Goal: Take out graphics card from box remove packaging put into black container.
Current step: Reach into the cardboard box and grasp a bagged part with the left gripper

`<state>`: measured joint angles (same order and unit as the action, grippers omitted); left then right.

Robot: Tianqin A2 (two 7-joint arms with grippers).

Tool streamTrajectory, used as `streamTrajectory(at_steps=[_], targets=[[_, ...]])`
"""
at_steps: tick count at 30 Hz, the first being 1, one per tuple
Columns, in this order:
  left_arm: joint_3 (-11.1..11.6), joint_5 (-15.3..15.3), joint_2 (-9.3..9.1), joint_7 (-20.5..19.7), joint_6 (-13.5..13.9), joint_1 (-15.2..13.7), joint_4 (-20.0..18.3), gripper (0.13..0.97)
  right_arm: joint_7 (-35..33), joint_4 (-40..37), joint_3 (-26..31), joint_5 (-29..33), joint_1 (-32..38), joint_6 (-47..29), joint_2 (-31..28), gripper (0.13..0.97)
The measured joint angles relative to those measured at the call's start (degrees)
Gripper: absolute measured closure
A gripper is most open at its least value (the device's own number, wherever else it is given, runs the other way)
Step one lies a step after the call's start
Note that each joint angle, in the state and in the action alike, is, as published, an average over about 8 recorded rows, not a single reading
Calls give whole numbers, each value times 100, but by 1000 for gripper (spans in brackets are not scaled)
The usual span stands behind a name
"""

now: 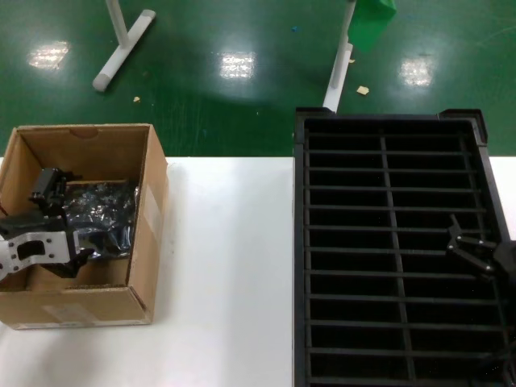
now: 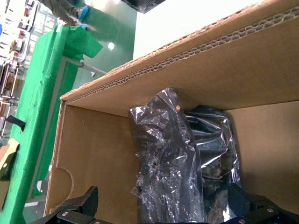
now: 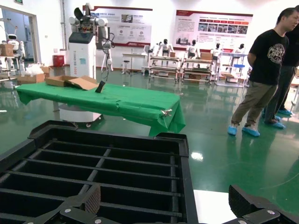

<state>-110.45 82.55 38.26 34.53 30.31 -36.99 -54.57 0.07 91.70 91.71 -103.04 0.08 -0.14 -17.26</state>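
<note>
Reaching left tool (image 1: 50,230) inside box (image 1: 149,210), open-fingered.

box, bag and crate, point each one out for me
box (image 1: 149,242), head view, on its outer right wall
bag (image 2: 168,158), left wrist view, on its crinkled middle
crate (image 1: 300,242), head view, on its left rim

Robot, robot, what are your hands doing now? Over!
Left gripper open inside box, straddling bagged graphics card, not yet gripped. Right gripper open, over black container. Nothing in the way.
</note>
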Motion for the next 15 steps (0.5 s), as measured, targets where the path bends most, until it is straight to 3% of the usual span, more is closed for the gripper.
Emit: streamTrajectory(at_steps=[15], targets=[[148, 253, -138, 730, -85, -205, 355, 137, 0, 0, 0, 0, 0, 0, 0, 129]])
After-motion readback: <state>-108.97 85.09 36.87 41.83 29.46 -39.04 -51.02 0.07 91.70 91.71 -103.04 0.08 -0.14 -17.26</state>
